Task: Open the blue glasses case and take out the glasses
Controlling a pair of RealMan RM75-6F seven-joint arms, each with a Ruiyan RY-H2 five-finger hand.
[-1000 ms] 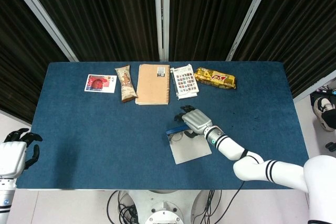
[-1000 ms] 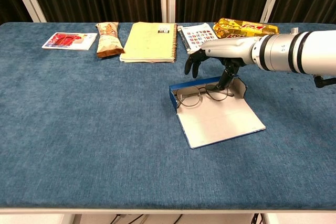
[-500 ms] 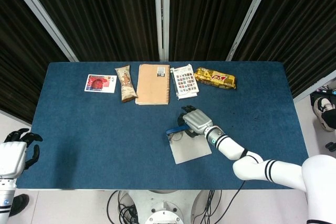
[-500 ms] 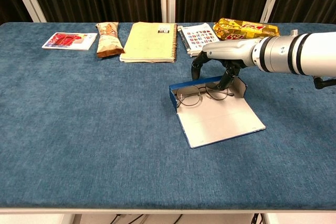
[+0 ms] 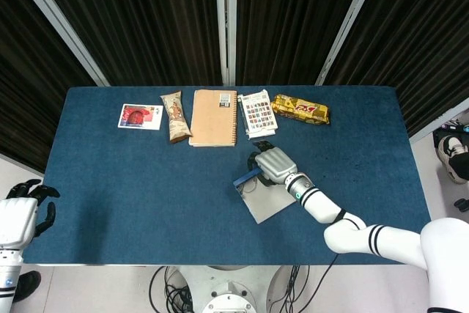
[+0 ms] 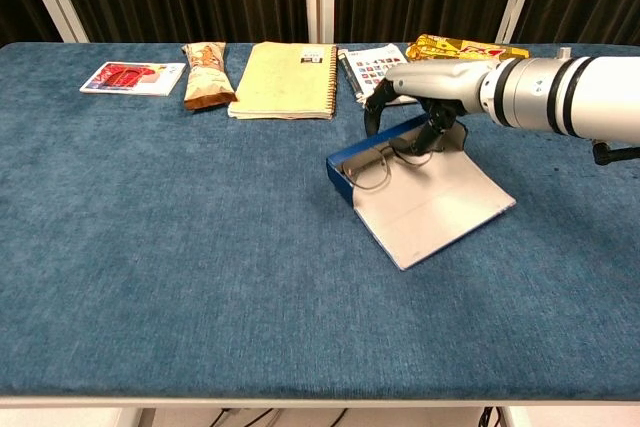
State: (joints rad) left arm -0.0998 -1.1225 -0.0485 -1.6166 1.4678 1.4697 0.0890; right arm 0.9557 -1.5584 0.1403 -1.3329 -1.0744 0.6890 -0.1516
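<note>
The blue glasses case (image 6: 425, 205) lies open on the bench (image 6: 180, 247), a little right of the middle and nearer the near edge than the far one. Its pale lid is folded flat toward the near right, and its blue wall stands along the far left side. The glasses (image 6: 375, 167) sit inside the case against that wall, one round lens plainly visible in the chest view.

The right hand (image 6: 425, 112) reaches in from the right edge and rests over the far side of the case. Its fingers (image 6: 432, 135) are curled down around the blue wall and onto the glasses frame; whether they actually pinch the frame cannot be told from either view.

The left hand (image 5: 29, 207) hangs off the near left corner of the bench, holding nothing, its dark fingers loosely spread.

Along the far edge lie, from left to right, a red card (image 5: 140, 116), a snack bar (image 5: 174, 116), a spiral notebook (image 5: 214, 117), a printed booklet (image 5: 257, 113) and a yellow packet (image 5: 300, 109). The booklet lies just beyond the right hand.
</note>
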